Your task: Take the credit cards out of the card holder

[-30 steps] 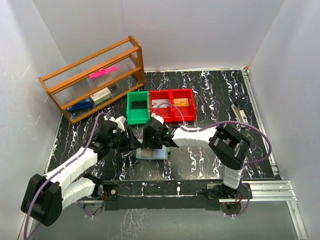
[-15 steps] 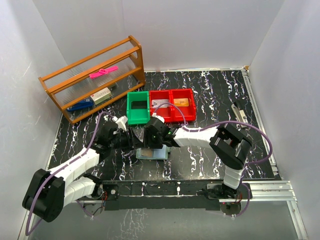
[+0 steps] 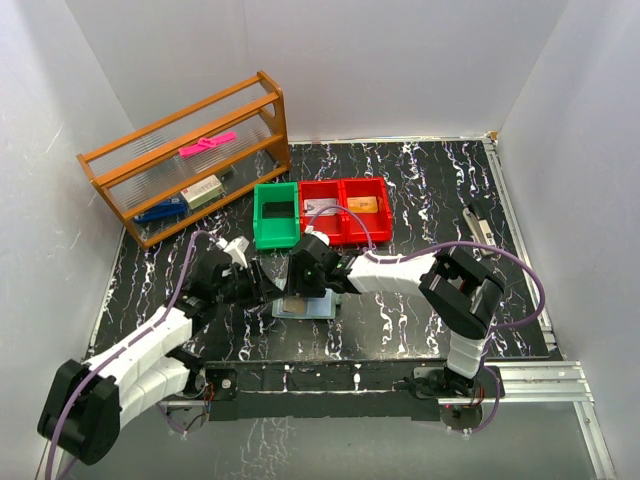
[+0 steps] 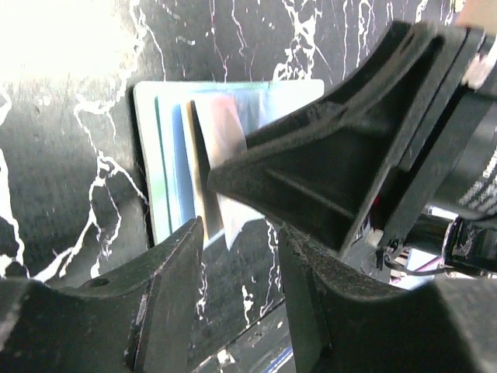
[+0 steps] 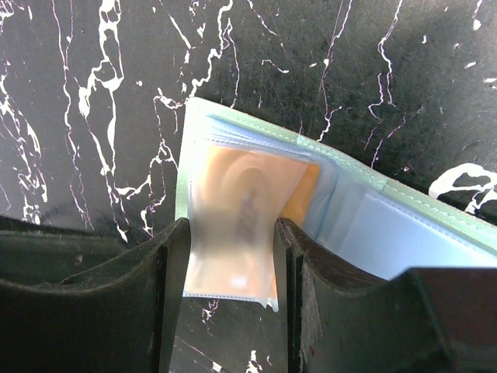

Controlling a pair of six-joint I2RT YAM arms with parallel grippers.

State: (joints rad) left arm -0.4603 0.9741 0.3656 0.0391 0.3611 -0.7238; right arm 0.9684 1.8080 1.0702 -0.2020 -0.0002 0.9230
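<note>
Card holder (image 3: 308,308): lies opened flat on the black marble-patterned table (image 3: 420,180), near the front edge, between my two arms and just in front of the green bin (image 3: 276,215). The interior is pale blue with a grey-green border.

Clear plastic sleeve (image 5: 230,284): raised from one half of the holder and attached at its far end, with its free end off the surface. One credit card (image 5: 248,183), orange-tan, shows through it. It is blurred and no print is legible.

Right gripper (image 5: 231,225): directly over the holder, fingers pointing down, one along each long edge of the sleeve. The sleeve's edges meet the inner faces of both fingers. Whether they squeeze it or merely flank it, I cannot tell.

Left gripper (image 4: 239,231): low, reaching in from the left, with its tips at the holder's edge. The jaws are parted and released. The sleeve's free corner sits in the gap close to one finger, and bare table shows between it and the other. Nothing is clamped.

Clearance: my two grippers are close together. The right one fills much of the left wrist view. Contact between them cannot be judged.

Surroundings: two red bins (image 3: 345,208) adjoin the green bin on its right, each holding a small flat item too small to identify. A wooden rack (image 3: 185,165) stands at the far left of the table.
</note>
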